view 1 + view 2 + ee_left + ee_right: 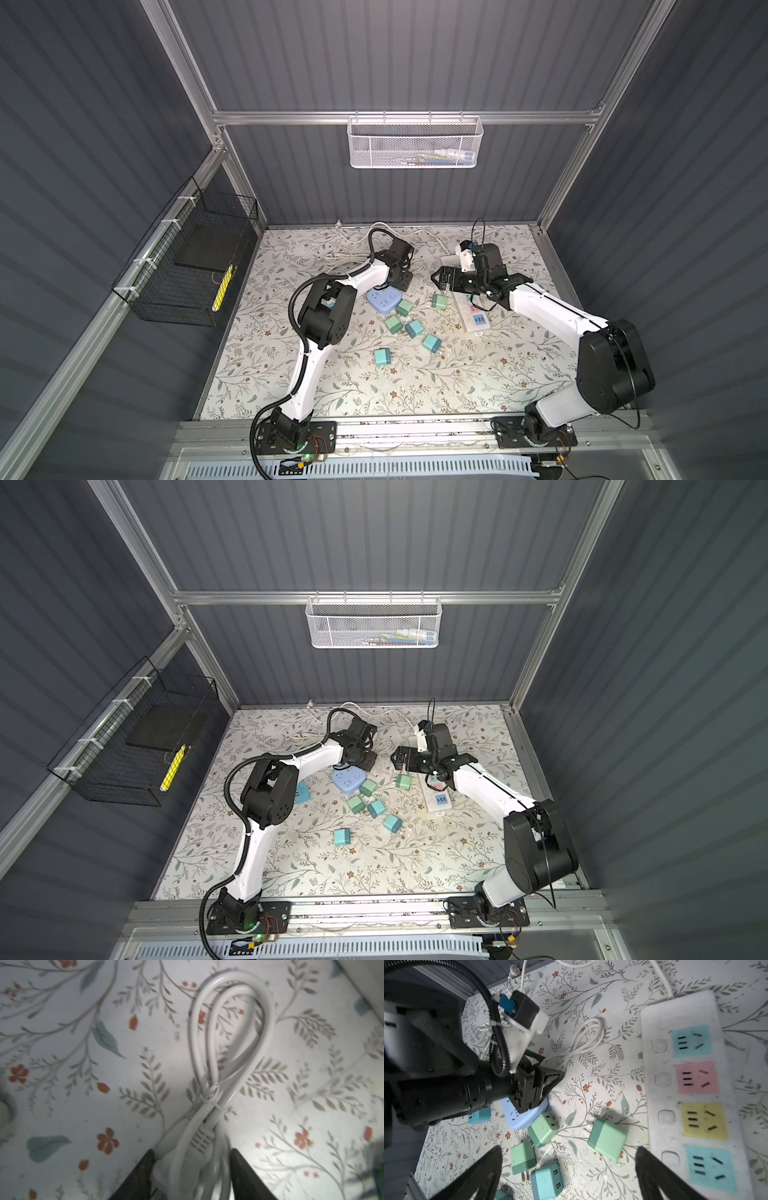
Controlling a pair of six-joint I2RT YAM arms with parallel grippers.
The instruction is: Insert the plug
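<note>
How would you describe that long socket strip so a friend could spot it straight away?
Start at the flowered table and look towards its right side. There lies the power strip, a long flat white bar. Unlike the little green and teal cubes beside it, it carries a row of coloured socket squares in blue, pink and yellow.

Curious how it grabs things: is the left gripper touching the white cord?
Touching. In the left wrist view the white cord sits pressed between the left gripper's two fingers.
</note>
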